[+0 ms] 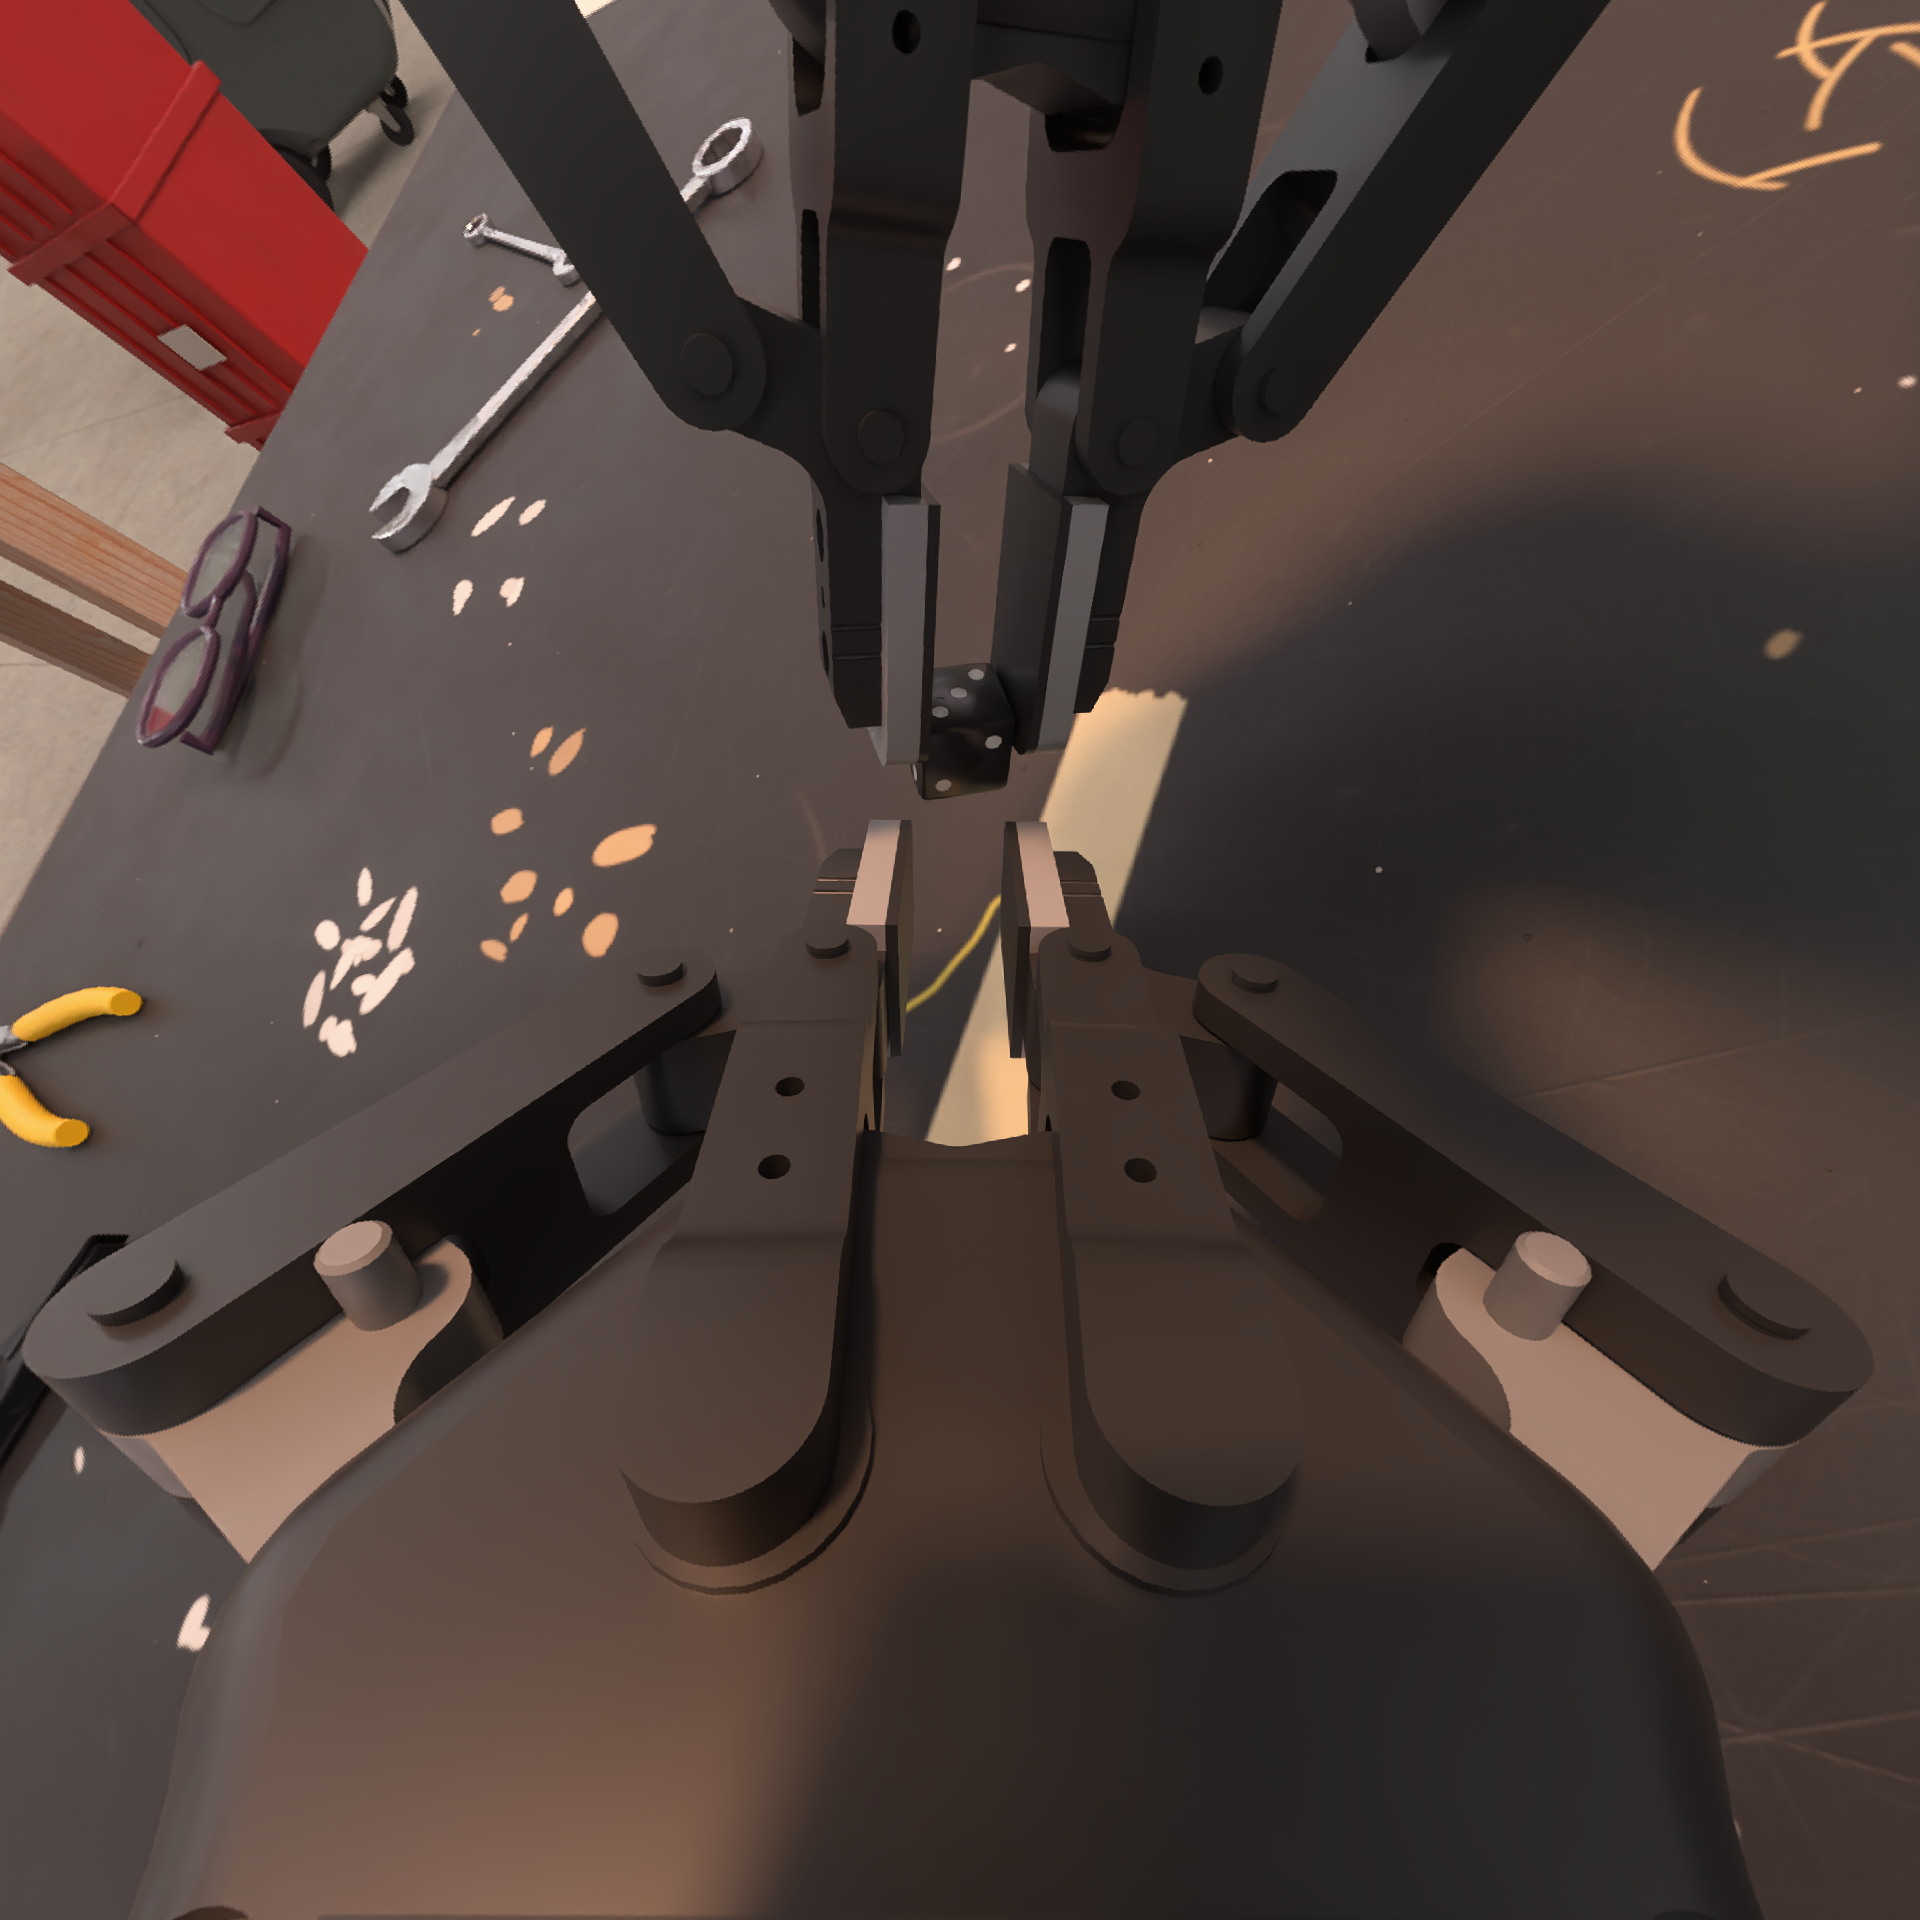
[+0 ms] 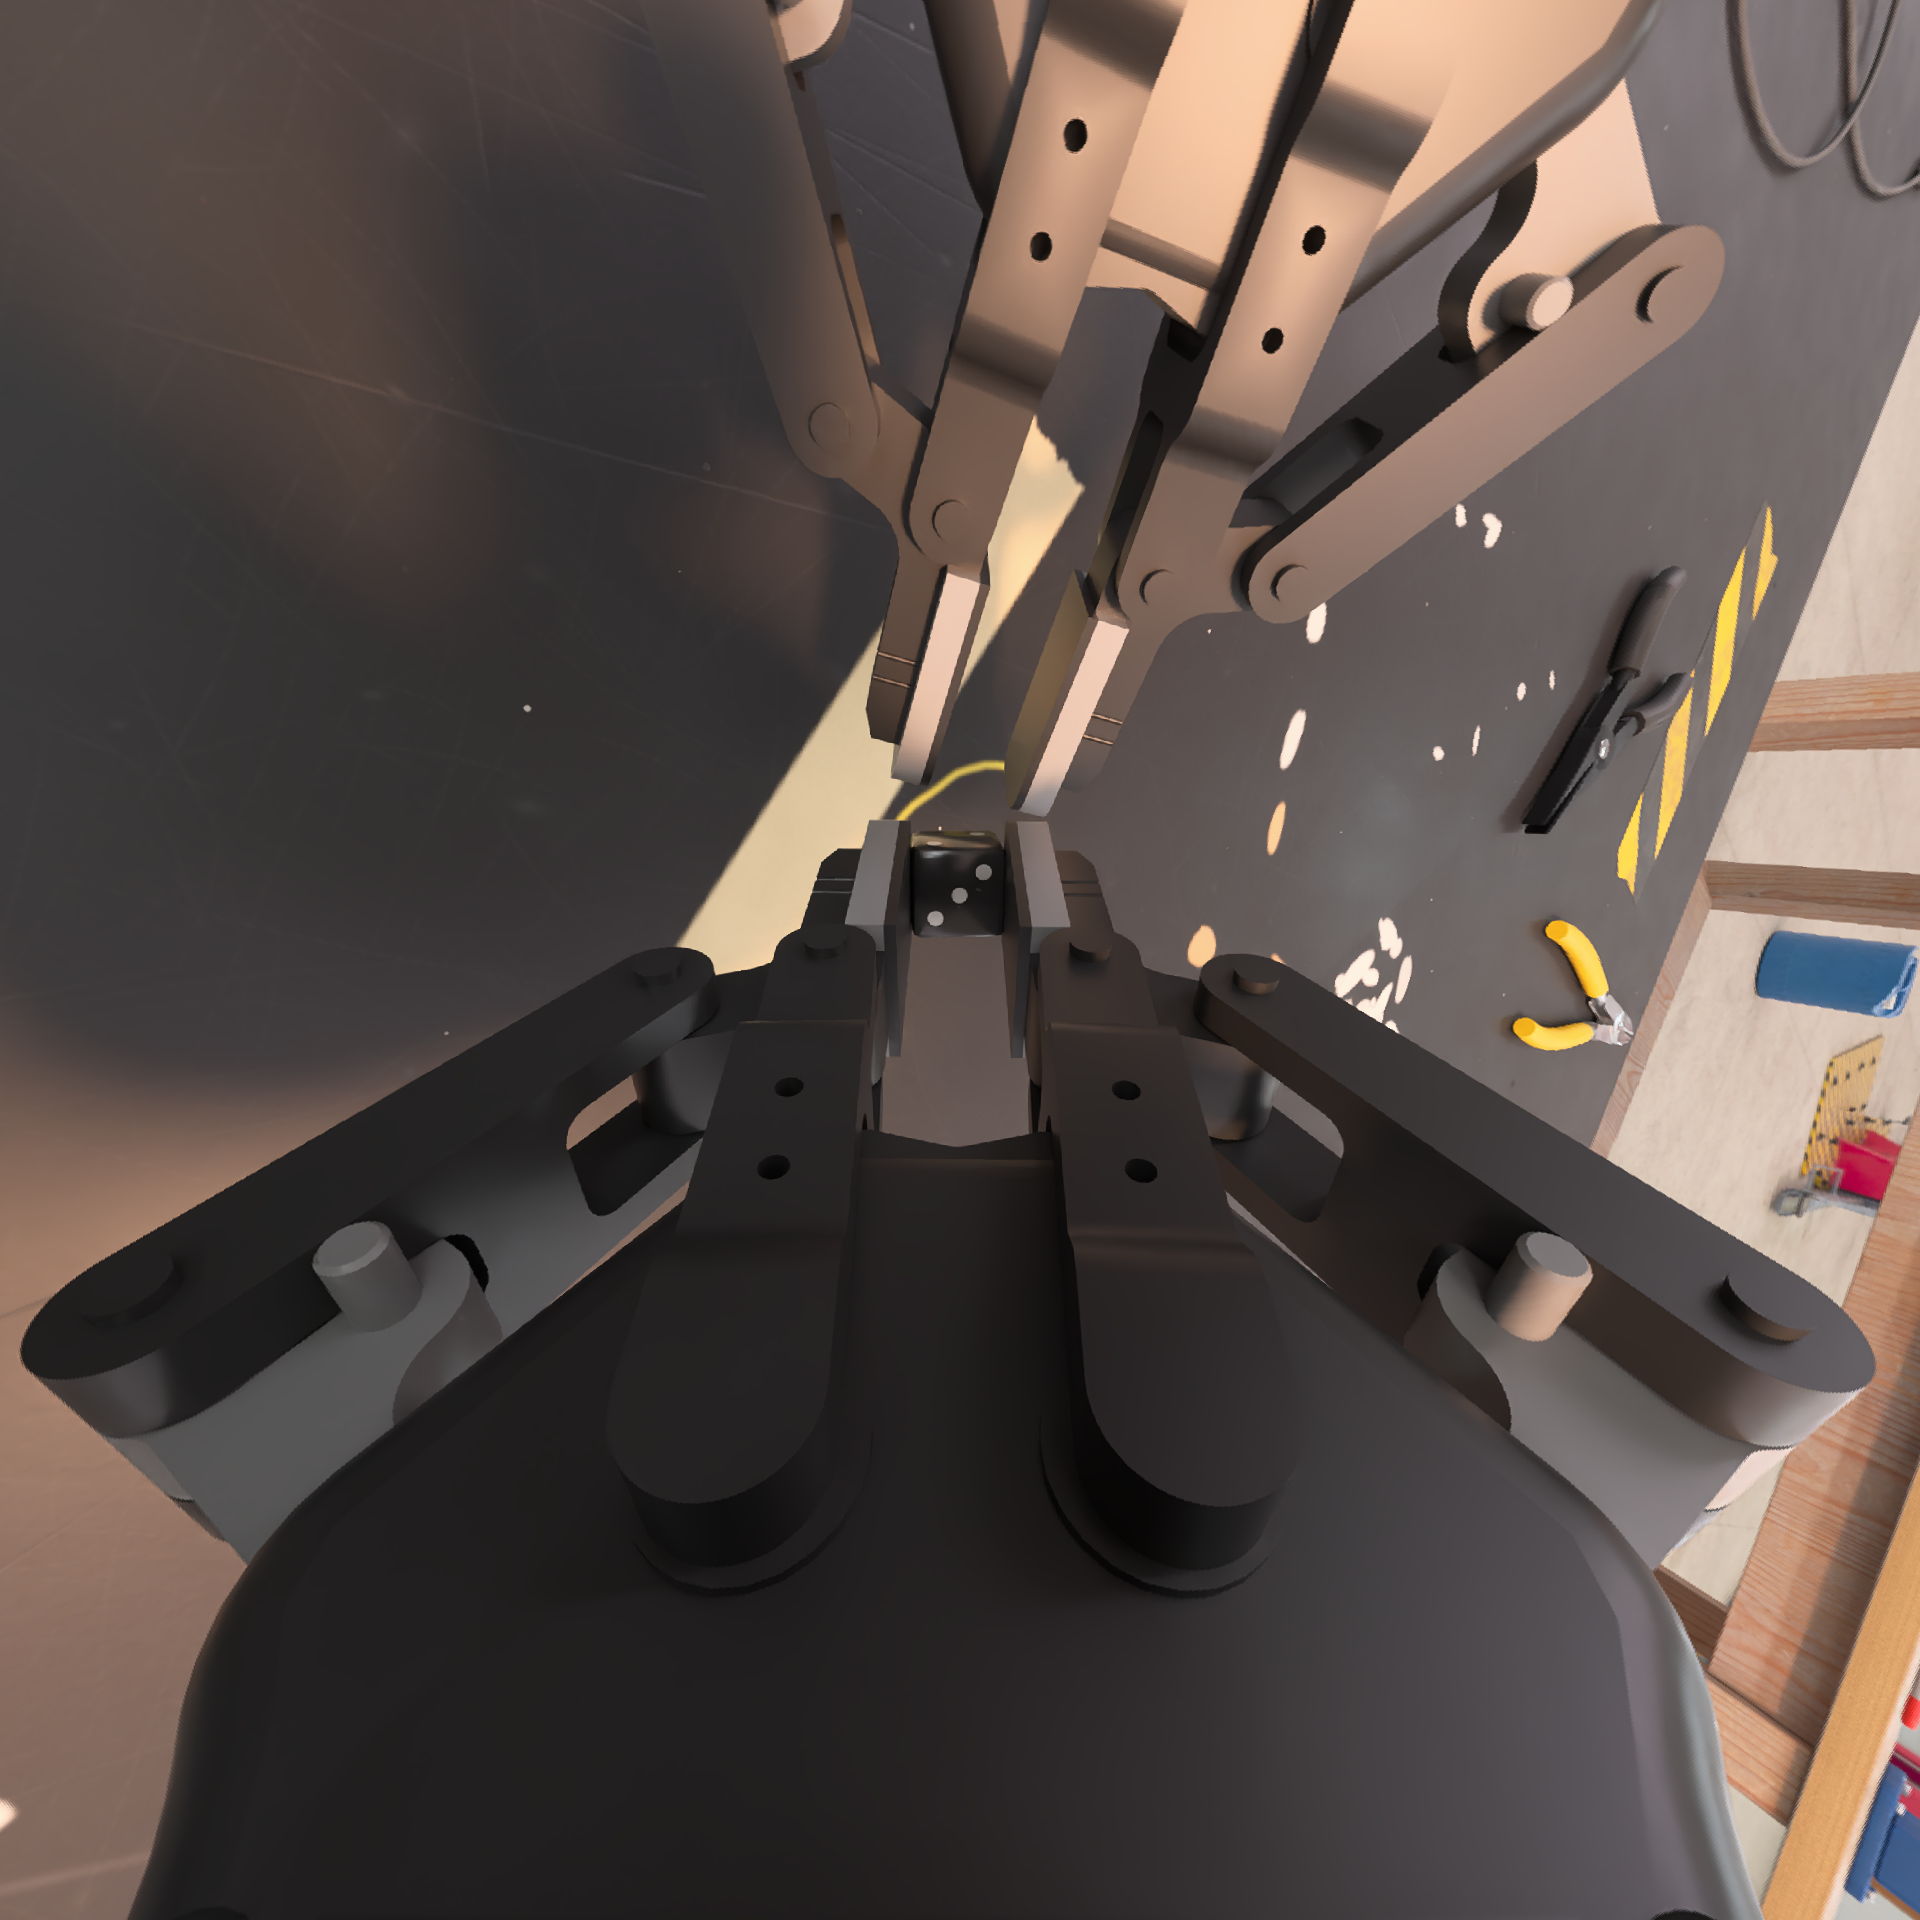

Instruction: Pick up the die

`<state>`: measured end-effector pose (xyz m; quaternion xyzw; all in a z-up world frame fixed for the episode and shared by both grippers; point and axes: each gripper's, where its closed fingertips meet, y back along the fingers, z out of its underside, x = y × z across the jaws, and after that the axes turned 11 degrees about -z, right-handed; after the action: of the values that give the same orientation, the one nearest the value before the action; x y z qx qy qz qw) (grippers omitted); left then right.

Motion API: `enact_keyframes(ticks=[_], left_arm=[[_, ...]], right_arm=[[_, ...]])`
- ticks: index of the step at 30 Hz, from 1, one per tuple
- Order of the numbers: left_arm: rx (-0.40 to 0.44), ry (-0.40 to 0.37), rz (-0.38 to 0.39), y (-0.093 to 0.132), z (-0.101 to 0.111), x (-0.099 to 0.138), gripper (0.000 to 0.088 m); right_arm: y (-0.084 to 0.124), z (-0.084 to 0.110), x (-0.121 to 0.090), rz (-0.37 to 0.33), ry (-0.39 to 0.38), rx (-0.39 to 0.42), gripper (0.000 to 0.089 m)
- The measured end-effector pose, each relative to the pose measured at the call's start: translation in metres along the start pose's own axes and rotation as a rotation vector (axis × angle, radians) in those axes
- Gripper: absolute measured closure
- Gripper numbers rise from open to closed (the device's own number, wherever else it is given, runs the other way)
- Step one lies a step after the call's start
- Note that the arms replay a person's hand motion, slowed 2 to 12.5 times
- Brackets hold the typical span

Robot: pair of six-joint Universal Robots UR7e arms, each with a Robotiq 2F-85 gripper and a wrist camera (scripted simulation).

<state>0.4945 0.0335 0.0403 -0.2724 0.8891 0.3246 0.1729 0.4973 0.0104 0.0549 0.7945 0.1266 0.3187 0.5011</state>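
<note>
The die [image 1: 968,732] is black with white pips. My right gripper [image 1: 971,746] comes in from the top of the left wrist view and is shut on the die, one pad on each side. In the right wrist view the die [image 2: 956,891] sits between the right gripper's [image 2: 956,844] pads at their tips. My left gripper [image 1: 958,831] faces it tip to tip, just short of the die, with its jaws a die's width apart and empty. It also shows in the right wrist view [image 2: 977,784], coming in from the top.
On the dark workbench [image 1: 1455,727] lie a long wrench [image 1: 488,416], a small wrench [image 1: 520,247], glasses [image 1: 213,629] and yellow-handled pliers [image 1: 52,1060]. A red toolbox [image 1: 156,229] stands beyond the edge. Black pliers [image 2: 1605,707] lie near the striped edge [image 2: 1704,665].
</note>
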Motion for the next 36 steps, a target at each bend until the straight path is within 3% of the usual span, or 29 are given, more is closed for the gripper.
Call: enact_keyframes(ticks=[16,36], left_arm=[[-0.016,0.099,0.076,-0.002,-0.004,0.004,0.0726],[-0.011,0.132,0.099,0.0,-0.011,0.004,0.0725]], right_arm=[[0.004,0.003,-0.003,-0.068,-0.019,-0.022,0.0734],[0.011,0.002,-0.002,-0.222,-0.102,-0.025,0.0734]])
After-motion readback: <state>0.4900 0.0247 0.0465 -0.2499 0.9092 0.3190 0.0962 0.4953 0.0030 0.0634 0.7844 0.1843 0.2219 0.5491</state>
